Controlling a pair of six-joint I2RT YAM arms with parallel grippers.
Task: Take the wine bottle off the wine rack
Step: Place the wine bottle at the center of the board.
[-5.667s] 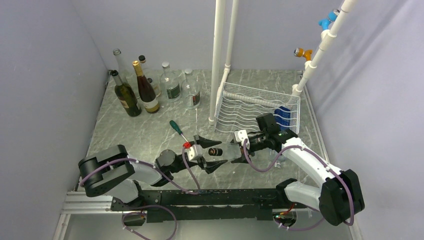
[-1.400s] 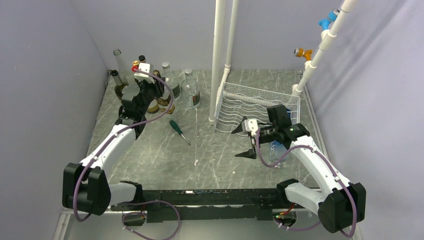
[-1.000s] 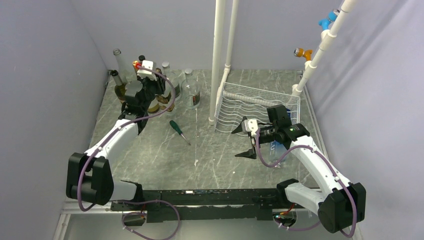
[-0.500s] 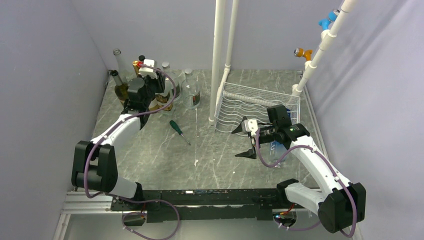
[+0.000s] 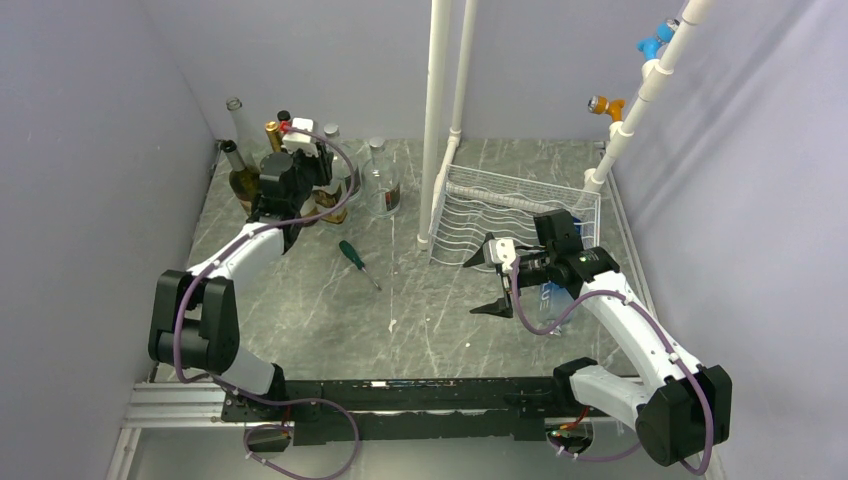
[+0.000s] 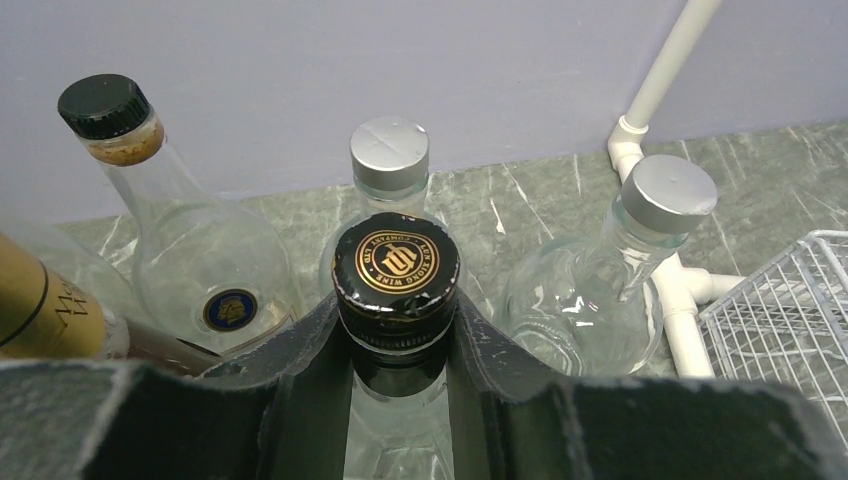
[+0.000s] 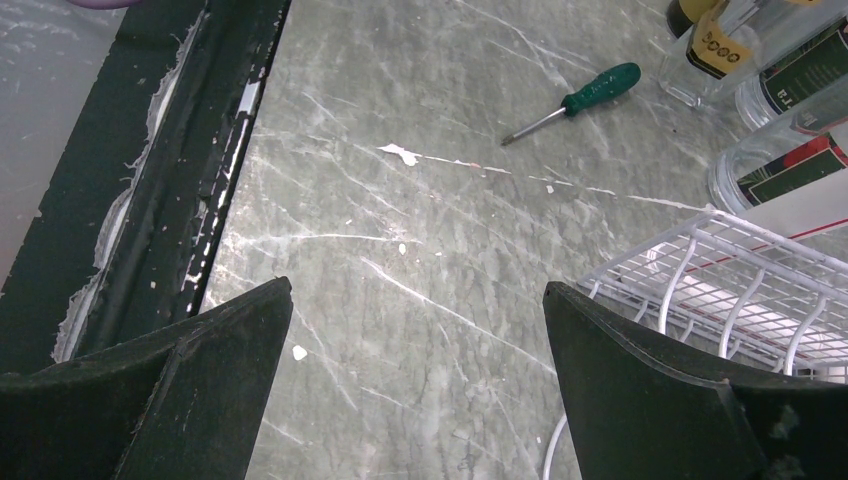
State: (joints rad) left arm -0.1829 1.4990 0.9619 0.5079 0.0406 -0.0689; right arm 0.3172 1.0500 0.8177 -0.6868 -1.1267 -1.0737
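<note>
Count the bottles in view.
7, far left: tall clear, dark green, gold-capped, black-capped, two silver-capped, wine bottle in left gripper. Its arm may hide others.

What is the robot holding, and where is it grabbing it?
The left gripper grips the wine bottle by its neck, just under the black cap. The right gripper is open and holds nothing.

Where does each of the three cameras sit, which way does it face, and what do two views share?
Top external: above and behind the bases, looking down at the table; both arms show whole.
Left wrist: on the left arm, facing the back wall; left gripper shut on the neck of a black-capped bottle.
Right wrist: on the right arm, looking down leftward across the table; right gripper shows, open.
Shared: the green screwdriver and wine rack appear in top and right-wrist views.
</note>
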